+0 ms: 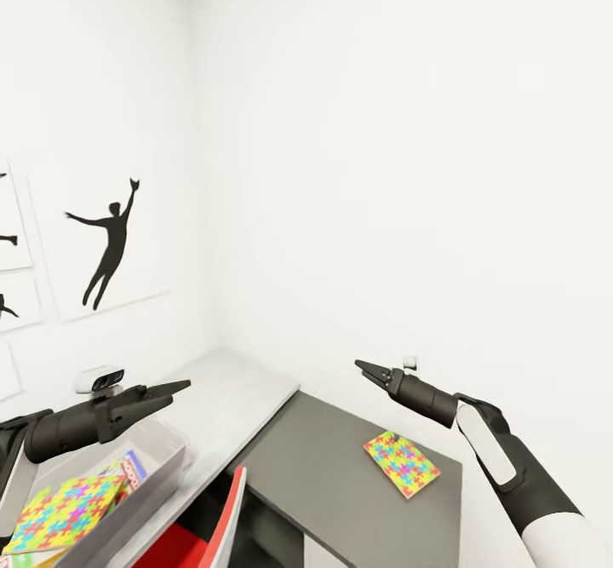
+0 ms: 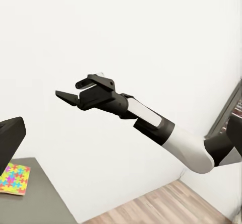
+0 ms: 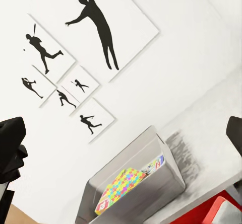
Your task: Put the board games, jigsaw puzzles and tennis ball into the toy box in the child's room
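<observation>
Head view: light grey flared toy box (image 1: pixel 162 457) holds one multicoloured jigsaw puzzle (image 1: pixel 60 513); another flat puzzle square (image 1: pixel 401 463) lies well apart on the dark grey surface (image 1: pixel 332 483). Left pincer (image 1: pixel 174 389) parted, right pincer (image 1: pixel 364 368) slightly spread, both empty.

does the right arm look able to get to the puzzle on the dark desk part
Probably yes: the jigsaw puzzle lies flat and alone on the dark table section, just below the right gripper, with nothing between them.
</observation>
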Available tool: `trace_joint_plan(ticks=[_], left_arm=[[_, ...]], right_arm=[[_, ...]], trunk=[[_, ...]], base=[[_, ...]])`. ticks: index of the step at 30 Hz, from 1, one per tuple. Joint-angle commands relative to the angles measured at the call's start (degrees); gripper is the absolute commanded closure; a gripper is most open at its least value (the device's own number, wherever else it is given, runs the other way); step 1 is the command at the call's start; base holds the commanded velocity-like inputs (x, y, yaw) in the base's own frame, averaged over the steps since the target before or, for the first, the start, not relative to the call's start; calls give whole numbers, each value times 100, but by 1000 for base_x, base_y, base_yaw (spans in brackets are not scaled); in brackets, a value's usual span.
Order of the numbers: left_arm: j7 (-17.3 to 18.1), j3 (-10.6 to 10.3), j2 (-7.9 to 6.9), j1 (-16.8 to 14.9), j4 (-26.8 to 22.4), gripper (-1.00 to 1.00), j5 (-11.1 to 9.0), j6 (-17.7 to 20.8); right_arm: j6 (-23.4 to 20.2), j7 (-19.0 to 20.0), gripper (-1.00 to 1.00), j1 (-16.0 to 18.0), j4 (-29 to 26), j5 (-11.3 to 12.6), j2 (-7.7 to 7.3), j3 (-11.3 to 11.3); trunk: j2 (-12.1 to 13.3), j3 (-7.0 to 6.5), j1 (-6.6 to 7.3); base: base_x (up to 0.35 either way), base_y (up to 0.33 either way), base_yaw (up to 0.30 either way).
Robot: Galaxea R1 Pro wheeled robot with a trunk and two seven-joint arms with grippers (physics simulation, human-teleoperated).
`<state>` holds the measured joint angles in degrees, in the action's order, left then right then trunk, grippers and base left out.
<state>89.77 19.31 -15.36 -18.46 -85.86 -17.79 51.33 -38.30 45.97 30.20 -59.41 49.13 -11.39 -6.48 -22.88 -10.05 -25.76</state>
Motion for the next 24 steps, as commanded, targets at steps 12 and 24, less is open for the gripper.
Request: trace_joint_plan(ticks=[12,24], left_arm=[[23,-5,-73,0,-1,-100,-6,61],[23,-6,-81,0,-1,-100,-13,61]], right_arm=[[-37,-9,-100,4,51,49,-3,12],[145,-9,-100,4,54,54,-7,32]], trunk=[[-4,-83,-3],[-4,-144,-3]], base=[[-89,0,-219],[-14,0,-170]])
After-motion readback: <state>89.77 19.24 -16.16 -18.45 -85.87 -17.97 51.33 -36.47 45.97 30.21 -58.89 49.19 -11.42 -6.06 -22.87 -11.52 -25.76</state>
